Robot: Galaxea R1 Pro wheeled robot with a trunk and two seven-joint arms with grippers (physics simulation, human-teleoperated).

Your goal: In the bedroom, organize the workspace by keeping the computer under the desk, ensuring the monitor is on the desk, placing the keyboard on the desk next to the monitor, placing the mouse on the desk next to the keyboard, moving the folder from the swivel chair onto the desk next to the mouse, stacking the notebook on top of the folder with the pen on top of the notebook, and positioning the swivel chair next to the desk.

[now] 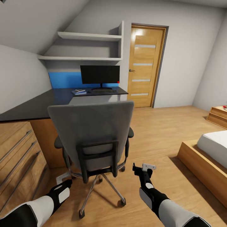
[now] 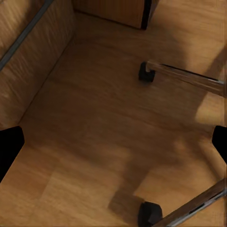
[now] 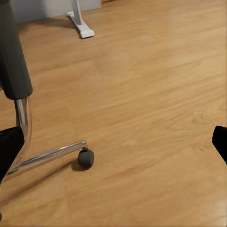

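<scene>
Swivel chair point(image 1: 94, 138) parked back-to-robot before the counter, both grippers low and empty.

Left gripper point(image 1: 63, 183) and right gripper point(image 1: 143, 170) flank the chrome base with jaws spread, holding nothing, probably poised to push the chair in (its seat is hidden by the backrest). Wood floor point(image 1: 157, 132) lies bare around the casters. Beyond, the glossy black counter point(image 1: 37, 104) carries the monitor point(image 1: 100, 75), with the keyboard point(image 1: 102, 91) in front and a blue folder stack point(image 1: 78, 91) beside it. Further off stand a wooden door point(image 1: 145, 66) and bed point(image 1: 214, 145).
</scene>
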